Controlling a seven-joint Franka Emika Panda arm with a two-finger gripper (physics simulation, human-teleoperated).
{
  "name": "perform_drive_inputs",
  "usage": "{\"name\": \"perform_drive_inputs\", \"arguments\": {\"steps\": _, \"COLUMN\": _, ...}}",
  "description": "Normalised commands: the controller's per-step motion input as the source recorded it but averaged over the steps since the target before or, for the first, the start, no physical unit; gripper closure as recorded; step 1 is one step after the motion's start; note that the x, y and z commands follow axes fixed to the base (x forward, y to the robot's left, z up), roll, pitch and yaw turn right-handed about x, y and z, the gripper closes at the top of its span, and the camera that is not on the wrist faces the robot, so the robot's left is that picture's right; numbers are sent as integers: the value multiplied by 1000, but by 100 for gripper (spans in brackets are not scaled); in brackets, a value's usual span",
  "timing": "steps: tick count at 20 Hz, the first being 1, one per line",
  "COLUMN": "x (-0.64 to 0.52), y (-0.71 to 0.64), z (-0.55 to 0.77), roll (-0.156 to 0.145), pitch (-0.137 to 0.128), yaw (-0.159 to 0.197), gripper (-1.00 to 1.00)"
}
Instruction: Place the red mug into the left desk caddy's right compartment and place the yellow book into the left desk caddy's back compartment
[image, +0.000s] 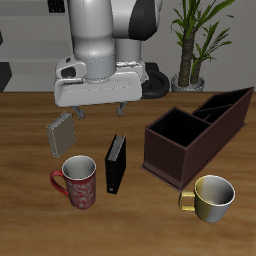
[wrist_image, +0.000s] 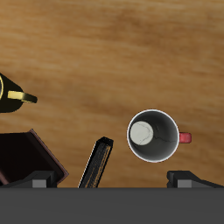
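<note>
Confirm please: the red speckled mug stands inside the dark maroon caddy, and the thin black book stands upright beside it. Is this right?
Not quite. The red speckled mug stands on the wooden table, outside the dark maroon caddy, as the exterior view shows. The thin black book does stand upright beside the mug.

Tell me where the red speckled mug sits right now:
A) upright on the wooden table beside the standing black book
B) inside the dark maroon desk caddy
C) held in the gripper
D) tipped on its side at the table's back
A: the red speckled mug stands upright on the wooden table, open top showing, next to the standing black book and apart from the dark maroon desk caddy.
</note>
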Motion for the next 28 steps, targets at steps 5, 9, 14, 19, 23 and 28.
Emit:
{"name": "perform_drive_inputs", "arguments": {"steps": 5, "x": 194, "y": -13, "z": 59, "roll": 41, "pitch": -28, "yaw": -5, "gripper": -100}}
{"name": "perform_drive_inputs", "arguments": {"steps": 9, "x": 164, "y": -77, "z": -27, "roll": -23, "pitch": -36, "yaw": -48, "gripper": -100}}
{"name": "perform_drive_inputs", "arguments": {"steps": 14, "x": 127, "y": -18, "z": -133, "roll": -7, "pitch": -31, "yaw": -33, "gripper": -100}}
{"name": "perform_drive_inputs", "arguments": {"steps": 19, "x": 37, "y": 24, "z": -125, "roll": -21, "pitch": -20, "yaw": -58, "gripper": -100}}
{"name": "perform_drive_inputs", "arguments": {"steps": 23, "x": 105, "y": 2, "z": -276, "roll": -8, "pitch": 20, "yaw": -34, "gripper": -100}}
{"name": "perform_drive_inputs", "arguments": {"steps": 28, "x": 82, "y": -16, "z": -326, "roll": -12, "pitch": 27, "yaw": -57, "gripper": -100}}
